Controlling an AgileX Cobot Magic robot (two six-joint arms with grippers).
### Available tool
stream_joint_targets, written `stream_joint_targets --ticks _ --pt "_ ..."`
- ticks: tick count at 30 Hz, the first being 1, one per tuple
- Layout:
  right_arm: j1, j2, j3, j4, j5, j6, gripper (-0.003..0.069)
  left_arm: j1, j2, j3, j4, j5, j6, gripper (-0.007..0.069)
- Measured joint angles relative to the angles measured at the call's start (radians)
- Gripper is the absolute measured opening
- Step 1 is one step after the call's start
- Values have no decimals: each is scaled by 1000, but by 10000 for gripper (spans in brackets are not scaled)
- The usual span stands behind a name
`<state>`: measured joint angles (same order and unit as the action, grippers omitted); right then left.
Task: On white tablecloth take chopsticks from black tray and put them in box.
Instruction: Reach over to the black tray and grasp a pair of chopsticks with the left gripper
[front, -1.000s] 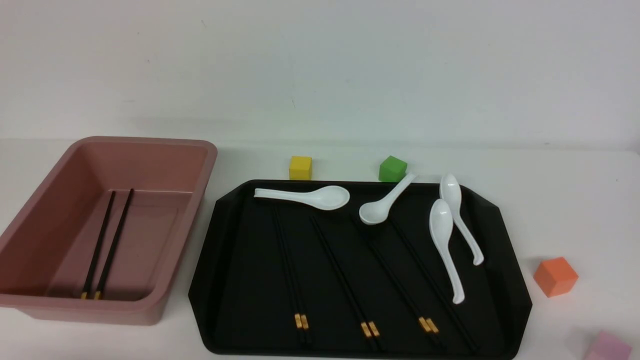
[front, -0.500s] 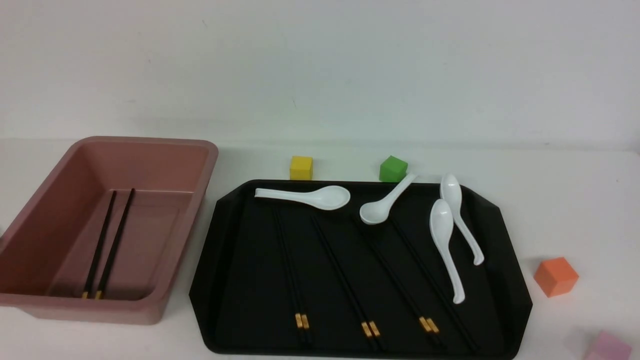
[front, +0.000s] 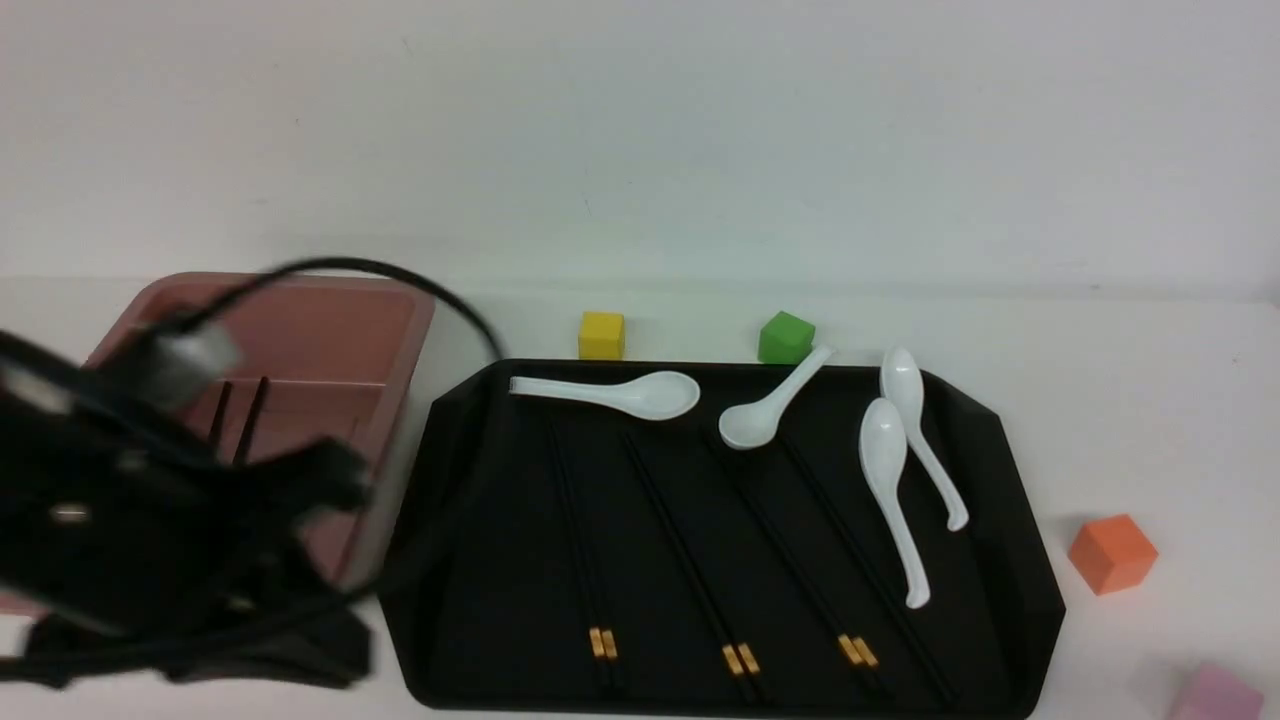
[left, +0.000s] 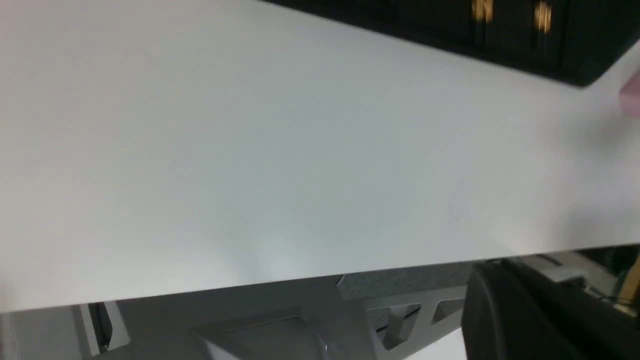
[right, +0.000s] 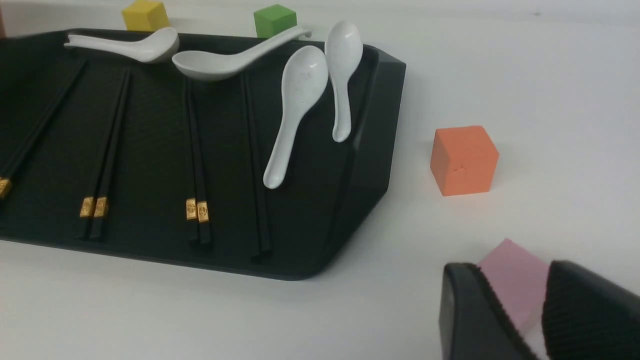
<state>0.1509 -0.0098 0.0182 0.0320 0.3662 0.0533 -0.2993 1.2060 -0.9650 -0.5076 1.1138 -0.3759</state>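
The black tray (front: 1020, 520) lies on the white tablecloth (front: 1150, 400) with several pairs of black chopsticks (front: 690, 560) on it, gold bands toward me. The pink box (front: 330, 300) stands left of the tray with one pair of chopsticks (front: 250, 420) inside. My left arm (front: 150, 520) is a dark blur in front of the box's near half. The left wrist view shows one black finger (left: 525, 310), over the table's near edge. My right gripper (right: 515, 272) is open and empty, low over the cloth right of the tray (right: 370, 150).
Several white spoons (front: 885, 470) lie on the tray's far and right parts. A yellow cube (front: 602, 334) and a green cube (front: 785, 337) sit behind the tray. An orange cube (front: 1110, 552) and a pink cube (front: 1215, 692) sit to its right.
My left arm has swung into the front view from the left and now covers the box's near half. The tray, chopsticks, spoons and cubes have not moved.
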Motion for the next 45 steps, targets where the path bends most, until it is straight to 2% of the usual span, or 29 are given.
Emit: stream_joint_targets --ticks 1,6,9,10,18,22,25,32,40,44,45 --pt "0 0 0 0 0 0 242 -68 29 -12 29 -33 -52 -13" --pt "0 0 0 0 0 0 242 -266 181 -80 165 -149 -276 -4" --pt "0 0 0 0 0 0 242 -314 263 -130 223 -156 -351 29" --pt "0 0 0 0 0 0 242 -341 337 -185 267 -160 -400 70" --pt "0 0 0 0 0 0 242 -364 599 -399 453 -171 -580 302" --pt "0 0 0 0 0 0 242 -364 689 -475 517 -170 -645 340" --pt "0 0 0 0 0 0 242 -364 762 -529 570 -157 -694 344" --pt "0 0 0 0 0 0 242 -364 867 -569 651 -128 -712 344" --pt "0 0 0 0 0 0 242 -364 918 -578 667 -134 -716 330" --pt "0 0 0 0 0 0 242 -365 919 -579 663 -138 -716 211" --pt "0 0 0 0 0 0 242 -365 919 -580 663 -135 -716 158"
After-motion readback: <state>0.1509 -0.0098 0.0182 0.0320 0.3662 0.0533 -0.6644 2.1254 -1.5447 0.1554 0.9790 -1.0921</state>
